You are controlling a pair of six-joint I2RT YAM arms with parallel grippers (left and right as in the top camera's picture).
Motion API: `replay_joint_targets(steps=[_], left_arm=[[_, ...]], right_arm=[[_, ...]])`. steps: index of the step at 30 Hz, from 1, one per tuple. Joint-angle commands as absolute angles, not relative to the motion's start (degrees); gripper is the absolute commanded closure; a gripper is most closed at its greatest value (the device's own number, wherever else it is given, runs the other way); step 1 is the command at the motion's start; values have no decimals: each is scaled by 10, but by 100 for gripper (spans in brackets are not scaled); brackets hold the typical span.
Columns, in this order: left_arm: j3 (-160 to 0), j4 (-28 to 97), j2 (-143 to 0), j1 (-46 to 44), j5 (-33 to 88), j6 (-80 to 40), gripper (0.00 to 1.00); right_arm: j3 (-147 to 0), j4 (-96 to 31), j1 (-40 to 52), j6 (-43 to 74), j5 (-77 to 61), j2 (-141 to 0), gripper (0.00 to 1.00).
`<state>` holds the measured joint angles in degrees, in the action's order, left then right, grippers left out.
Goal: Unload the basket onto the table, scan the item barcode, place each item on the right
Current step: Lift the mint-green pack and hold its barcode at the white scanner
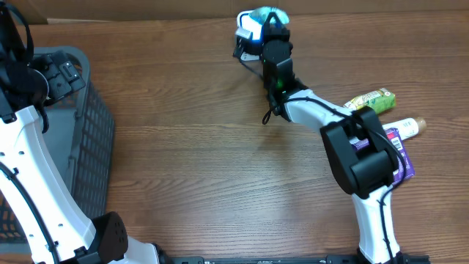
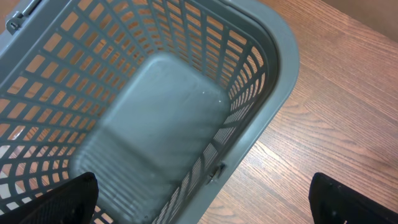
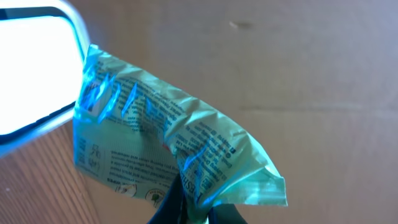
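The right pincer was clenched on the green packet, just beside the scanner. I think it should slowly turn the barcode toward the scanner. The left pincer hung released, far from the scanner.

Green printed packet, grey lattice basket

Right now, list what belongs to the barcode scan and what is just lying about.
For the scan: green packet, pinched in the shut right pincer; white scanner.
Lying about: grey basket; green pouch; white bottle; purple pack.
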<state>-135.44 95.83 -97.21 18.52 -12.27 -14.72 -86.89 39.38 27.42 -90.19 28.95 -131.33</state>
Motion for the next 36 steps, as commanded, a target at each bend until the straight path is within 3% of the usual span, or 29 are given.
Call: replay_joint_targets(steps=[1,17,25,33,36], left_arm=[[-1354,957,-976,187,-126,-141,1],[-1354,957,-976,187,-126,-141,0],[-1354,957,-976,187,-126,-141,1],[-1354,957,-976,187,-126,-141,0],[-1354,957,-976,187,-126,-141,1]], right_arm=[[-878,431,276,-964,261,-1327,96],[-878,437,277,-966,244,-1328,96],[-878,576,309,-980,245,-1319,96],[-829,457,358,-968,252,-1235,96],[-803,432,378,-908,248,-1192,96]])
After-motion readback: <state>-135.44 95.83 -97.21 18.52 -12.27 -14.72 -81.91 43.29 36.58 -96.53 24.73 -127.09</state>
